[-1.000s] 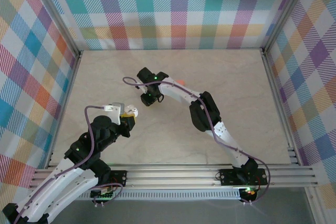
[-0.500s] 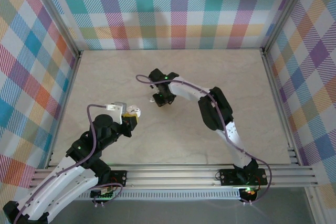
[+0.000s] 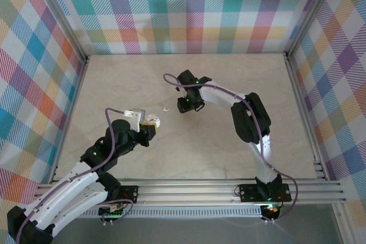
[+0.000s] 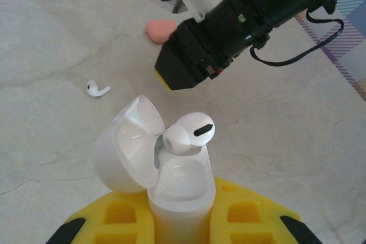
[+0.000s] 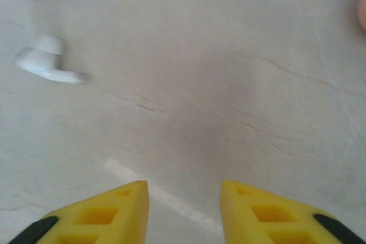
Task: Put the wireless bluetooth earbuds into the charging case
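Observation:
My left gripper (image 4: 180,201) is shut on a white charging case (image 4: 180,190), held upright with its lid (image 4: 123,144) swung open. One white earbud (image 4: 187,132) rests in the case's far socket and sticks out; the near socket is bare. A second white earbud (image 4: 97,89) lies loose on the table, also in the top view (image 3: 165,109) and the right wrist view (image 5: 48,64). My right gripper (image 5: 184,198) (image 3: 185,106) hovers open over bare table, right of that earbud. A salmon-pink piece (image 4: 161,28) is half hidden behind it.
Patterned walls and aluminium rails (image 3: 189,190) enclose the marble table (image 3: 143,72). The right arm (image 3: 246,115) arcs across the middle right. In the left wrist view the right gripper's black body (image 4: 229,21) hangs just beyond the case.
My right gripper has swung rightward away from the case, leaving the loose white earbud exposed on the table. My left gripper has shifted slightly right with the case.

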Controlling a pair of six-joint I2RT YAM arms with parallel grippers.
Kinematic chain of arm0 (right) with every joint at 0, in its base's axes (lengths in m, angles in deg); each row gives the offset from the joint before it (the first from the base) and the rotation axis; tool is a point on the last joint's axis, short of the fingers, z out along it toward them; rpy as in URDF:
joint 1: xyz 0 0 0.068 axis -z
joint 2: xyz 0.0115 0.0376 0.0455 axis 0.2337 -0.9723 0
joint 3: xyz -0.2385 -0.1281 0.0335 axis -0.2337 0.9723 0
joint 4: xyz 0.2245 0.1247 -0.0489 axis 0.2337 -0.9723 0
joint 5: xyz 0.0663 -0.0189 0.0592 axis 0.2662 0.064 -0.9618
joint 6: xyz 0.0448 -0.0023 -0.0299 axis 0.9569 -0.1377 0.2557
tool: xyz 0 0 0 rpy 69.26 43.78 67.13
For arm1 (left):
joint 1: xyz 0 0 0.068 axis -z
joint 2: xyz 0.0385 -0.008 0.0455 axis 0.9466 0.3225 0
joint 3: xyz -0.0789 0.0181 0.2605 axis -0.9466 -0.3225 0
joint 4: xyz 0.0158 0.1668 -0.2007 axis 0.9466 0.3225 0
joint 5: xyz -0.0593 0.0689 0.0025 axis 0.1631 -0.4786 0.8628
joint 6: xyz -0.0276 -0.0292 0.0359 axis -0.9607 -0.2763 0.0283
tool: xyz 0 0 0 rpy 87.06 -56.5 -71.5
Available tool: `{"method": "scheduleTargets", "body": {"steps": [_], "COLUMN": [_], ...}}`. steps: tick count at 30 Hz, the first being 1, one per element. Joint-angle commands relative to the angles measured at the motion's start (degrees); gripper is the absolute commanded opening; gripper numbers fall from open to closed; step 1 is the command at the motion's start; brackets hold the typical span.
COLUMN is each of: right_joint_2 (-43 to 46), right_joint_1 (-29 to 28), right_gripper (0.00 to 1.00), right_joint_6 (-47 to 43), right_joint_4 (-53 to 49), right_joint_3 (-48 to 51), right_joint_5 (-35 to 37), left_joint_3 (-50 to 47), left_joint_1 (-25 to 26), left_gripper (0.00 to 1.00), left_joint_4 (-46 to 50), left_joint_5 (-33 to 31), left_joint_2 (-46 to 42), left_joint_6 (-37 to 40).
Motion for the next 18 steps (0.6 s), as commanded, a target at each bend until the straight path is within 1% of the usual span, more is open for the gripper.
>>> {"method": "scheduleTargets", "body": {"steps": [1,6,10,11,14,18], "right_joint_2": [-3.0,-11.0,-17.4,-18.8,-21.5,-22.6], "right_joint_1": [-1.7,-4.8,-5.7,-5.8,-5.8,-5.9], "right_gripper": [0.42,0.45,0.46,0.46,0.49,0.5], "right_joint_6": [-4.4,-9.1,-9.7,-9.4,-8.9,-9.3], "right_joint_4": [1.1,-5.3,-10.3,-11.6,-13.8,-14.0], "right_joint_3": [-6.9,-20.4,-29.6,-31.7,-35.1,-35.7], "right_joint_5": [-3.4,-0.3,1.7,2.1,2.3,1.1], "left_joint_3": [2.0,2.2,2.2,2.2,2.2,2.0], "left_joint_1": [-0.4,-0.4,-0.4,-0.4,-0.4,-0.4], "left_gripper": [0.0,0.0,0.0,0.0,0.0,0.0], "left_joint_4": [-1.2,1.2,2.1,4.2,5.3,5.4], "left_joint_5": [0.2,-0.8,-1.5,-1.7,-2.3,-2.7], "left_joint_2": [-0.5,-1.9,-3.4,-3.9,-4.7,-5.0], "left_joint_6": [-1.1,-0.9,-0.7,-0.7,-0.3,0.1]}}
